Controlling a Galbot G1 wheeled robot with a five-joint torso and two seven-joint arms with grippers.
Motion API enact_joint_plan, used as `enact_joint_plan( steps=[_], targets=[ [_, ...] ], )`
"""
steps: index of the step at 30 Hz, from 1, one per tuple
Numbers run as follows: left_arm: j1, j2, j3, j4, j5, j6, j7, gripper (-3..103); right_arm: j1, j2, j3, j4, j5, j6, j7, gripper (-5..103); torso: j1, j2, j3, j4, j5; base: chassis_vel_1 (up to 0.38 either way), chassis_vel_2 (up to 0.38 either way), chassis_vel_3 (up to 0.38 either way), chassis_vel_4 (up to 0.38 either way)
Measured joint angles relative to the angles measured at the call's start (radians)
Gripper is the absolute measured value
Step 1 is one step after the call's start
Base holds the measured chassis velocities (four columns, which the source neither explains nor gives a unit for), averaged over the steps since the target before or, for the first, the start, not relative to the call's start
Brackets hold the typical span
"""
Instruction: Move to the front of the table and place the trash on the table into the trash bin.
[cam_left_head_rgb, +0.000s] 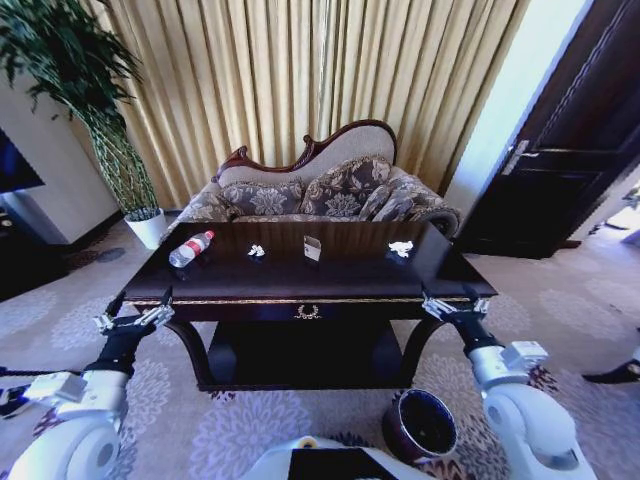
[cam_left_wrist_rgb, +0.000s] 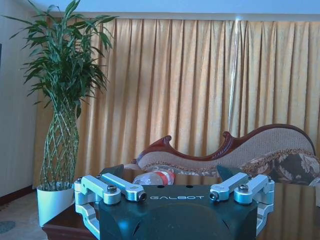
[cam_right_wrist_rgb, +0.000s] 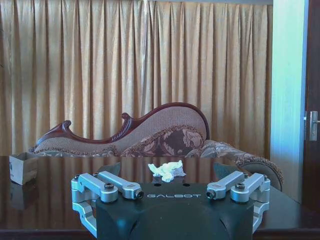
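Bin (cam_left_head_rgb: 420, 425) nearest; table (cam_left_head_rgb: 300, 285), sofa (cam_left_head_rgb: 320, 190) beyond.

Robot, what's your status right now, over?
Left end effector and right end effector open, empty, at table front corners. Bottle, scraps, carton on top. Bin by right arm. Nothing blocking.

Head view looks down over the table (cam_left_head_rgb: 300, 285); both wrist views skim its top toward the sofa (cam_right_wrist_rgb: 165, 132).
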Motion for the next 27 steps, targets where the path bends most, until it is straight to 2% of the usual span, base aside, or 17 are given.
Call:
enact_joint_plan(
  steps=[27],
  targets=[
    [-0.003, 0.002, 0.003, 0.004, 0.001, -0.001, 0.002, 100, -0.004, 0.003, -0.001, -0.003, -0.009, -0.003, -0.002, 100, 0.0, 0.0, 0.0, 0.0, -0.0001, 0.0, 0.0, 0.0, 0.0]
  ],
)
